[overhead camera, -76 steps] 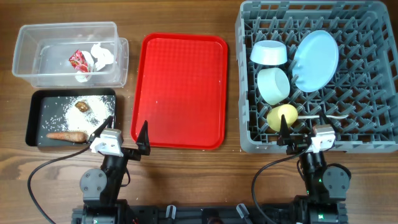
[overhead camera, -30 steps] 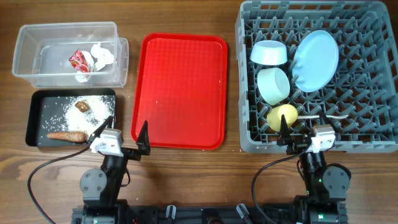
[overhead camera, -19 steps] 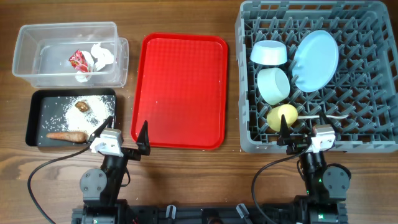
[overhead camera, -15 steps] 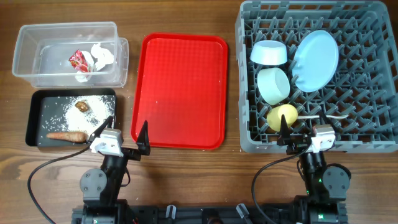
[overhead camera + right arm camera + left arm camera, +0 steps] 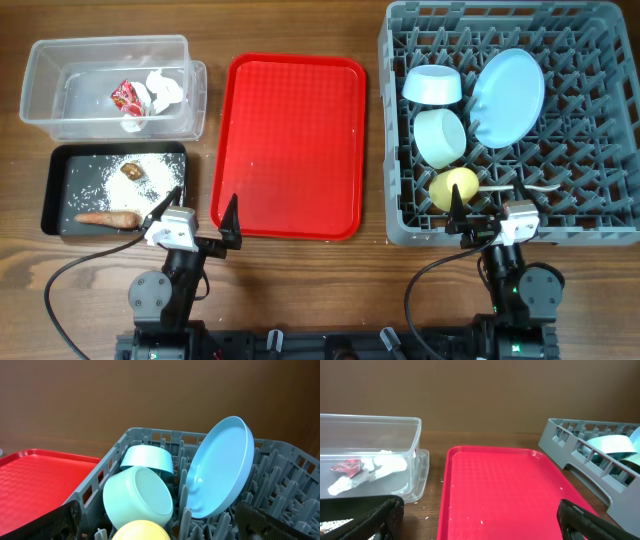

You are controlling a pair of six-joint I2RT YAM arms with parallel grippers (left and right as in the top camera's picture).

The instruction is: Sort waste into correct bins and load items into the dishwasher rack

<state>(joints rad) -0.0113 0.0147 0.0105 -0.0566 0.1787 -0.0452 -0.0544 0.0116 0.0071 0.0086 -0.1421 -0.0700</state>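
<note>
The grey dishwasher rack holds the light blue plate, light blue bowl, pale green bowl, yellow cup and white spoon. The clear tub holds the red wrapper and white tissue. The black tray holds the carrot piece, brown lump and rice grains. My left gripper is open and empty at the red tray's near edge. My right gripper is open and empty at the rack's near wall.
The flat red tray lies between bins and rack; it also shows in the left wrist view with a few stray rice grains. Bare wooden table lies along the front by both arm bases.
</note>
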